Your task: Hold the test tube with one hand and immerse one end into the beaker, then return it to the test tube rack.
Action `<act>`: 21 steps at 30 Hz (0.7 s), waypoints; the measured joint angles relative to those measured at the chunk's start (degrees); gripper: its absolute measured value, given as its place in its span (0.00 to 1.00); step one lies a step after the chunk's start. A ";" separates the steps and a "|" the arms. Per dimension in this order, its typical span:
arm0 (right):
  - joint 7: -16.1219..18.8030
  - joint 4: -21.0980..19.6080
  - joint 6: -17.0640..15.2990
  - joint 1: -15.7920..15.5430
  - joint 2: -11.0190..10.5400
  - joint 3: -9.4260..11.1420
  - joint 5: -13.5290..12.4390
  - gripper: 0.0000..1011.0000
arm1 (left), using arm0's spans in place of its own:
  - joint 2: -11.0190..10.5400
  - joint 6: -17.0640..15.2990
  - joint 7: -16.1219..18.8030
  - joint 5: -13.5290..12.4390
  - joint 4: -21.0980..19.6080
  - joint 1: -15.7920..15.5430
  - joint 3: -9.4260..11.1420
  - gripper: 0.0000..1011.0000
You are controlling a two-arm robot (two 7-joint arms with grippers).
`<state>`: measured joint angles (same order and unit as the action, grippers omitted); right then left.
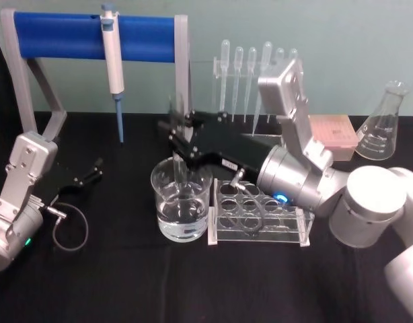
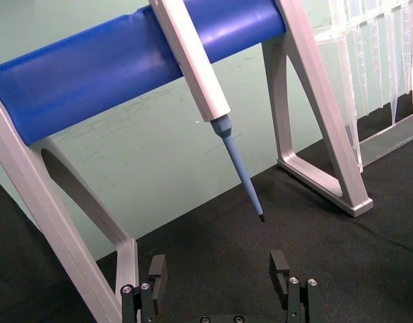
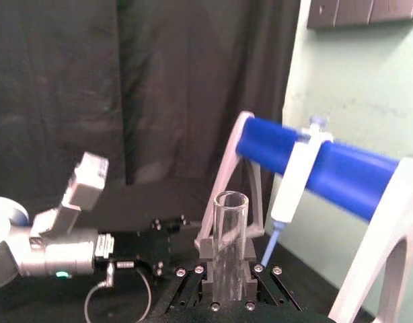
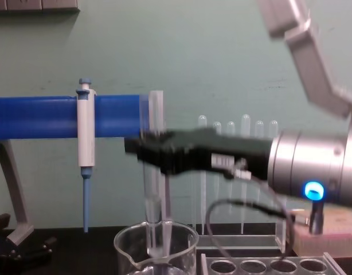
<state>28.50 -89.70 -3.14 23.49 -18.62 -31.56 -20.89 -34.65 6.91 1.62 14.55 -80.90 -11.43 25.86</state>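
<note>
My right gripper is shut on the test tube, a clear glass tube held upright. Its lower end sits inside the beaker, a wide clear glass with liquid in its lower half. From the chest view, the right gripper grips the test tube above the beaker. In the right wrist view, the test tube stands between the right gripper fingers, open rim towards the camera. My left gripper rests open on the table at the left, and in its own wrist view the left gripper holds nothing.
A clear tube rack stands just right of the beaker. At the back left is a stand with a blue bar and a hanging micropipette. Plastic pipettes, a pink box and a conical flask are at the back right.
</note>
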 joint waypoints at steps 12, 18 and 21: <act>-1.45 -11.09 -3.65 -0.98 -4.76 4.07 -3.14 0.24 | 0.00 0.00 0.00 0.00 0.00 0.00 0.00 0.99; -3.11 -15.26 -3.35 -5.86 -8.87 8.04 -5.91 0.24 | 0.00 0.00 0.00 0.00 0.00 0.00 0.00 0.99; -3.44 -15.52 -2.65 -8.11 -10.08 9.15 -6.91 0.24 | 0.00 0.00 0.00 0.00 0.00 0.00 0.00 0.99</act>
<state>25.06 -105.23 -5.79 15.38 -28.70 -22.41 -27.81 -34.65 6.91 1.62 14.55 -80.90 -11.43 25.86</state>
